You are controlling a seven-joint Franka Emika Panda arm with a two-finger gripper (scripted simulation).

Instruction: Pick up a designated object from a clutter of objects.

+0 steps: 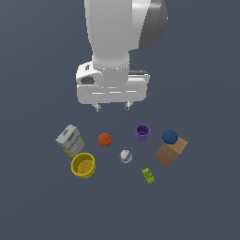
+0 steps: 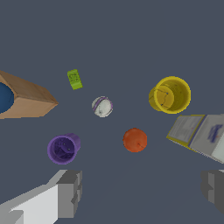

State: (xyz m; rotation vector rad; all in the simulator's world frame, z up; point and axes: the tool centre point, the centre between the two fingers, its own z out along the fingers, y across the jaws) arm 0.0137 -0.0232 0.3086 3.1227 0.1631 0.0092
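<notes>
exterior view, arm and clutter on a dark grey floor (image 1: 206, 206): the white arm (image 1: 122, 28) descends from the top of the frame and ends in the gripper (image 1: 112, 108), which hangs above the objects with its two short fingertips (image 1: 98, 108) spread apart and nothing between them; in the wrist view the gripper (image 2: 140, 192) shows as two grey fingers (image 2: 70, 192) set wide at either side, touching no object. below it, from largest to smallest: the brown box (image 1: 169, 153) lies toward the exterior view's right, tilted, with the blue ball (image 1: 169, 137) resting on its upper end; the grey-yellow box (image 1: 70, 140) lies toward the exterior view's left, with the yellow cup (image 1: 83, 165) just beside it, mouth facing up; the purple cup (image 1: 142, 132) stands between the blue ball and the orange ball (image 1: 104, 139), apart from both; the white-purple ball (image 1: 125, 156), the designated object, sits on the floor near the middle of the group, free on all sides, between the yellow cup and the green block (image 1: 148, 176). wrist view, same arrangement: the white-purple ball (image 2: 102, 106) lies between the green block (image 2: 75, 79) and the orange ball (image 2: 135, 140), clear of the purple cup (image 2: 64, 148), the yellow cup (image 2: 170, 95), the brown box (image 2: 30, 98) and the grey-yellow box (image 2: 199, 135).
</notes>
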